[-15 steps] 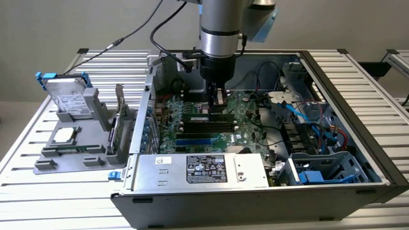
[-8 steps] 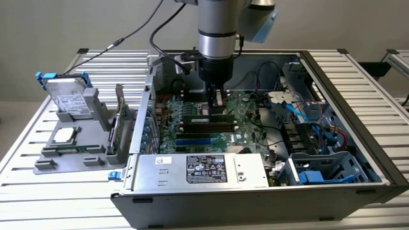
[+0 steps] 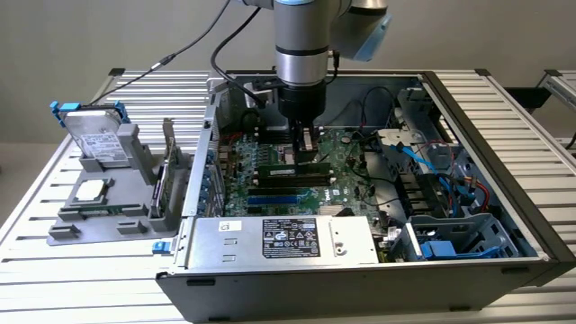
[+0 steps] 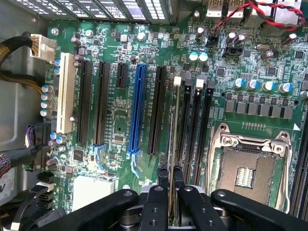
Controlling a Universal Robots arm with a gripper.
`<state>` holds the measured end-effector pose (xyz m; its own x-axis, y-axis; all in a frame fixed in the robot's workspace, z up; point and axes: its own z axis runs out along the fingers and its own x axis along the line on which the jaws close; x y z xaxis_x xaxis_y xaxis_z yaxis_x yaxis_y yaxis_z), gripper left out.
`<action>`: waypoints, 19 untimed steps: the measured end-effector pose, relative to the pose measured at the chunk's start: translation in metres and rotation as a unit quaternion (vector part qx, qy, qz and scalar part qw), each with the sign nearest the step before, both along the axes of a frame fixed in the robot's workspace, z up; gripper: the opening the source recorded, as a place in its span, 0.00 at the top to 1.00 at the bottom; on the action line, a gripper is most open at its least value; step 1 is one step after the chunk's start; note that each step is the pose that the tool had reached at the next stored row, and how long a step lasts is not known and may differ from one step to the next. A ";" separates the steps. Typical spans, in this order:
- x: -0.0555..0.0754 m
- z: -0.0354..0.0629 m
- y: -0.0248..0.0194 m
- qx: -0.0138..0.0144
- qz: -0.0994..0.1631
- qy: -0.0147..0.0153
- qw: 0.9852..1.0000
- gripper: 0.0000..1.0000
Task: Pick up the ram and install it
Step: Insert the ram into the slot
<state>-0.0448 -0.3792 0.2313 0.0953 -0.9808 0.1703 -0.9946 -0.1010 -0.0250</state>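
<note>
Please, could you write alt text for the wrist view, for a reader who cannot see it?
Two black fingers grip the ram edge-on over a green motherboard, by its black memory slots. A blue slot lies on one side of the ram and a CPU socket on the other.

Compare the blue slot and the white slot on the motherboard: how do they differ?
The blue slot lies between black slots; the white slot is outermost in the row, beside capacitors. The white slot looks broader than the blue slot. Both are long, empty and parallel.
</note>
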 end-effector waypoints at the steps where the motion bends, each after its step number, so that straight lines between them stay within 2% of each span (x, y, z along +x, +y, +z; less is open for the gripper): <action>1: 0.000 0.0000 0.0003 0.000 0.001 -0.001 1.000 0.86; 10: -0.002 -0.0054 0.0004 -0.002 0.001 -0.003 1.000 0.86; 15: -0.002 -0.0061 0.0004 -0.002 0.001 -0.003 1.000 0.86; 19: -0.002 -0.0063 0.0004 -0.002 0.001 -0.004 1.000 0.86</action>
<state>-0.0473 -0.3788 0.2250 0.0952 -0.9799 0.1752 -0.9942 -0.1024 -0.0327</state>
